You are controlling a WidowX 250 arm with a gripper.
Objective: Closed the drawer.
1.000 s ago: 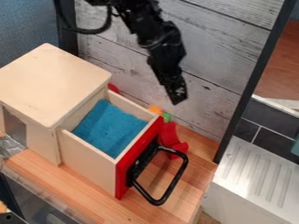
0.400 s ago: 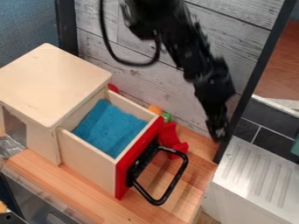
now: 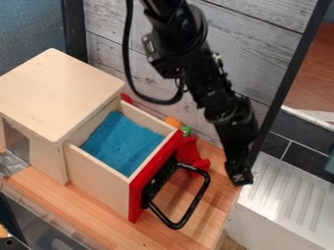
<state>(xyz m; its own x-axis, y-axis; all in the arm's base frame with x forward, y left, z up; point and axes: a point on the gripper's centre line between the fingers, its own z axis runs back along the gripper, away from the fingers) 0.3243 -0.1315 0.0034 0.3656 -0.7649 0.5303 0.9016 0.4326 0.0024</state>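
The worktop [image 3: 85,212] is of striped, warm brown wood, running slantwise across the view. On it stands a pale wooden box [image 3: 55,93], and the drawer [image 3: 98,178] sticks well out of its right side, open, with a blue cloth [image 3: 120,141] lying inside. The drawer's front [image 3: 140,195] is red and bears a black loop handle [image 3: 196,202] that juts out over the wood.

The arm [image 3: 225,107] comes in from the top edge, a black cable [image 3: 127,49] looping at its left. The hand [image 3: 239,179] hangs pointing down by the right end of the worktop, apart from the handle; whether it is wide or narrow, I cannot tell.

Behind the drawer's front lies a red piece [image 3: 190,151], with a small green piece [image 3: 186,130] and an orange piece [image 3: 173,122] near it, by the wall.

The wall [image 3: 111,53] is of grey, weathered boards, between a dark upright post [image 3: 75,29] at left and a slanting dark bar [image 3: 293,68] at right. Beyond the bar are dark tiles [image 3: 300,132] with pale joints, a reddish-brown wooden surface [image 3: 313,73] and, lower down, a white ribbed panel [image 3: 281,200]. A blue-grey surface [image 3: 32,29] fills the upper left corner; crumpled foil [image 3: 11,163] lies at the left edge.
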